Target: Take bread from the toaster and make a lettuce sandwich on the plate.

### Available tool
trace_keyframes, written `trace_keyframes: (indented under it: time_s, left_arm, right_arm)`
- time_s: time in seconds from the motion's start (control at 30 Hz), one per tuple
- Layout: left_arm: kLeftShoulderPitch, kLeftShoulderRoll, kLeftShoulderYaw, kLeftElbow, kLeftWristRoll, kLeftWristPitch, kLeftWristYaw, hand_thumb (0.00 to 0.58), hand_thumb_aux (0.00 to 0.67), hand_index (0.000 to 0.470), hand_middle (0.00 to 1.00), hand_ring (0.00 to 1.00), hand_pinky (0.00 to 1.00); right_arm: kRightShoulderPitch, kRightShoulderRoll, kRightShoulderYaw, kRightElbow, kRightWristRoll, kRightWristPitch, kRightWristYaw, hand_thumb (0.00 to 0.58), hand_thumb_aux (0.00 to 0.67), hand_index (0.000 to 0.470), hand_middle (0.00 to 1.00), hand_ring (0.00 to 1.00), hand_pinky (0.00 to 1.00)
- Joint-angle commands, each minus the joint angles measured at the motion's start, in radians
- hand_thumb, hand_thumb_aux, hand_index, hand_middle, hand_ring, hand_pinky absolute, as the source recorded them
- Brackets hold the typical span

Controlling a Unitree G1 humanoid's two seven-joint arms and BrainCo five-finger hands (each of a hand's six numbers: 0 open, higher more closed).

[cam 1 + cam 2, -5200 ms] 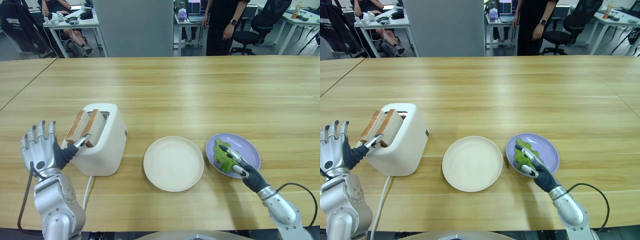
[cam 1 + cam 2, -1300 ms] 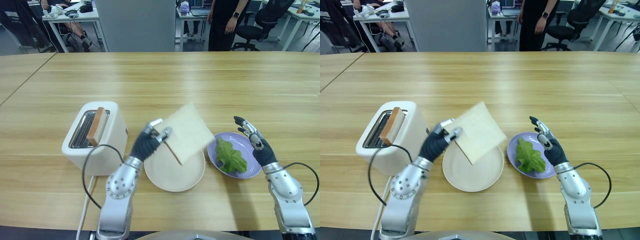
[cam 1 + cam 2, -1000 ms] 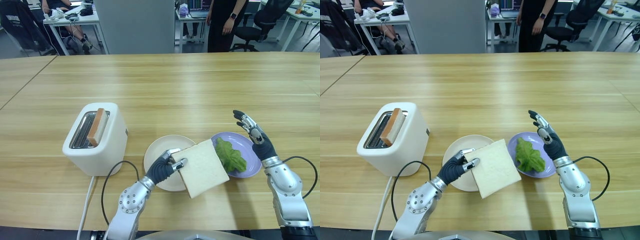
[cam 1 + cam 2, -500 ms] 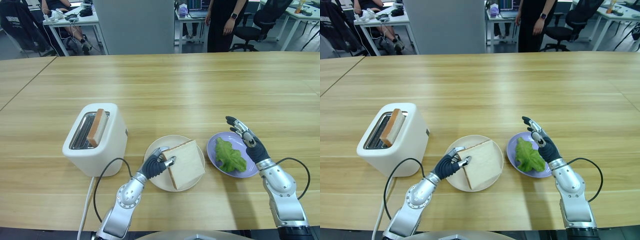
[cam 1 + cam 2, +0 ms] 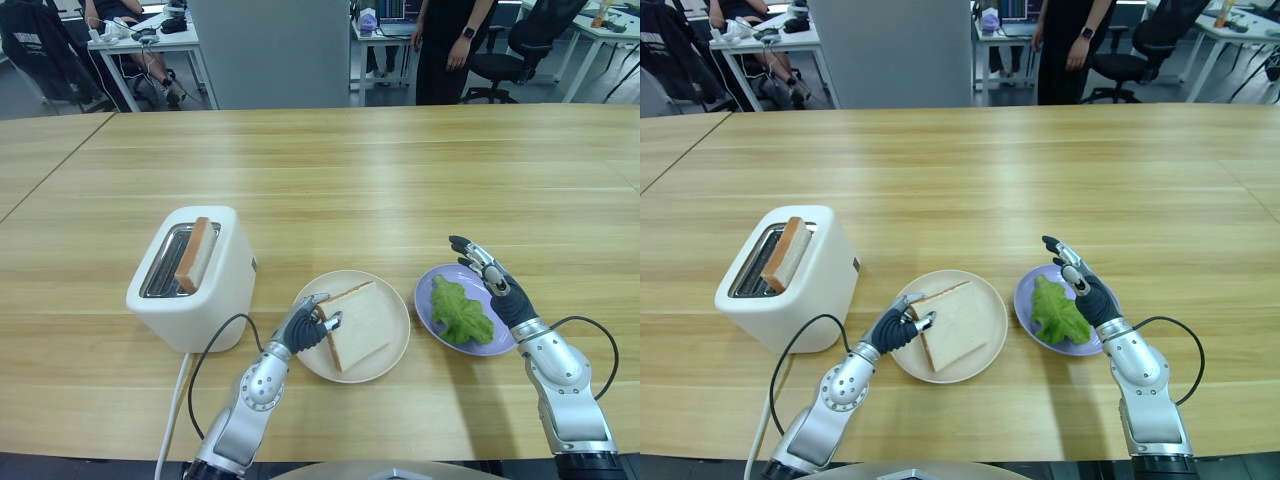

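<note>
On the round cream plate (image 5: 398, 322) near the front of the wooden tabletop (image 5: 350, 180), a square slice of white bread (image 5: 358, 322) lies almost flat. Its left edge is pinched in the fingers of the left hand (image 5: 305, 328), which sits at the plate's left rim. The grip looks meant to settle the slice squarely as the sandwich base before it is let go. Just right of the plate sits a shallow purple dish (image 5: 440, 290) holding a ruffled green lettuce leaf (image 5: 458, 312). The right hand (image 5: 490, 285) hovers over the dish's right side, fingers spread and holding nothing, seemingly poised to take the leaf once the bread is down. Well to the left of the plate stands the white two-slot toaster (image 5: 195, 290), with a second brown-crusted slice (image 5: 193, 256) upright in a slot, waiting to become the top layer. The toaster's pale cord (image 5: 175, 385) trails toward the front edge, left of the plate. I judge that only the left hand at the rim could hinder laying the leaf.
</note>
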Motion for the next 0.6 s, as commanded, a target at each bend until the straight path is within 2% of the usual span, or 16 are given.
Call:
trace_keyframes:
  time_s: [0.03, 0.2, 0.23, 0.27, 0.3, 0.33, 0.37, 0.4, 0.43, 0.6]
  left_arm:
    - [-0.027, -0.010, -0.037, 0.118, 0.027, -0.025, 0.025, 0.580, 0.670, 0.460, 1.00, 1.00, 1.00]
    - [-0.075, -0.008, -0.054, 0.206, 0.085, -0.033, 0.094, 0.580, 0.670, 0.460, 1.00, 1.00, 1.00]
    - [-0.083, -0.007, -0.058, 0.215, 0.105, -0.029, 0.111, 0.568, 0.575, 0.395, 1.00, 1.00, 1.00]
    - [-0.091, -0.004, -0.066, 0.221, 0.130, -0.021, 0.128, 0.568, 0.575, 0.395, 1.00, 1.00, 1.00]
    - [-0.097, -0.003, -0.073, 0.225, 0.153, -0.014, 0.144, 0.547, 0.510, 0.350, 1.00, 1.00, 1.00]
    - [-0.101, -0.004, -0.078, 0.226, 0.171, -0.009, 0.163, 0.400, 0.297, 0.204, 1.00, 1.00, 1.00]
    - [-0.106, -0.001, -0.086, 0.224, 0.201, 0.005, 0.178, 0.049, 0.029, 0.020, 1.00, 1.00, 1.00]
    - [-0.108, 0.002, -0.094, 0.217, 0.233, 0.024, 0.192, 0.049, 0.029, 0.020, 1.00, 1.00, 1.00]
    - [-0.110, 0.006, -0.098, 0.209, 0.266, 0.048, 0.211, 0.000, 0.000, 0.000, 1.00, 1.00, 1.00]
    - [-0.095, 0.037, -0.123, 0.111, 0.449, 0.185, 0.244, 0.000, 0.000, 0.000, 1.00, 1.00, 1.00]
  right_arm:
    - [-0.006, 0.002, 0.006, 0.015, 0.001, -0.002, 0.007, 0.000, 0.000, 0.000, 0.00, 0.00, 0.00]
    - [-0.011, 0.004, 0.010, 0.023, 0.001, -0.006, 0.008, 0.000, 0.000, 0.000, 0.00, 0.00, 0.00]
    - [-0.011, 0.005, 0.011, 0.024, 0.000, -0.007, 0.008, 0.000, 0.000, 0.000, 0.00, 0.00, 0.00]
    - [-0.010, 0.006, 0.014, 0.025, -0.001, -0.009, 0.008, 0.000, 0.000, 0.000, 0.00, 0.00, 0.00]
    - [-0.009, 0.006, 0.015, 0.026, -0.001, -0.009, 0.009, 0.000, 0.000, 0.000, 0.00, 0.00, 0.00]
    - [-0.009, 0.006, 0.016, 0.026, -0.001, -0.010, 0.009, 0.000, 0.000, 0.000, 0.00, 0.00, 0.00]
    - [-0.008, 0.006, 0.016, 0.027, -0.001, -0.009, 0.009, 0.000, 0.000, 0.000, 0.00, 0.00, 0.00]
    - [-0.010, 0.005, 0.017, 0.028, 0.000, -0.009, 0.011, 0.000, 0.000, 0.000, 0.00, 0.00, 0.00]
    - [-0.010, 0.004, 0.016, 0.028, 0.001, -0.009, 0.011, 0.000, 0.000, 0.000, 0.00, 0.00, 0.00]
    - [-0.008, 0.002, 0.017, 0.029, 0.004, -0.009, 0.010, 0.000, 0.000, 0.000, 0.00, 0.00, 0.00]
